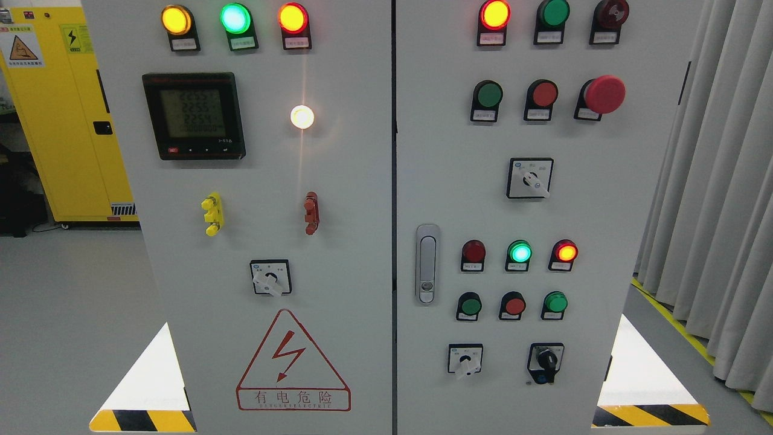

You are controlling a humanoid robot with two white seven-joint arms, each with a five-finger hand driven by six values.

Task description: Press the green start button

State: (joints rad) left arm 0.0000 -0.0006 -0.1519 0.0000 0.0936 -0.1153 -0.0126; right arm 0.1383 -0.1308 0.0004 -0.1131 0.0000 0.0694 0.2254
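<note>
Oddly, no robot hand shows, so its state is unknowable, while green buttons sit low for easy reach.

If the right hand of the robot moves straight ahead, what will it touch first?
That cannot be judged: neither hand is in the head view, so no pointing direction shows. Ahead stands only the grey control cabinet with its green push buttons.

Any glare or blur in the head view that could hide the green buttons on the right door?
Head view: sharp and evenly lit. The white lamp on the left door blooms, throwing a thin vertical streak, and the lit green lamp is washed pale at its centre. The unlit green buttons read clearly. No robot hand in view.
</note>
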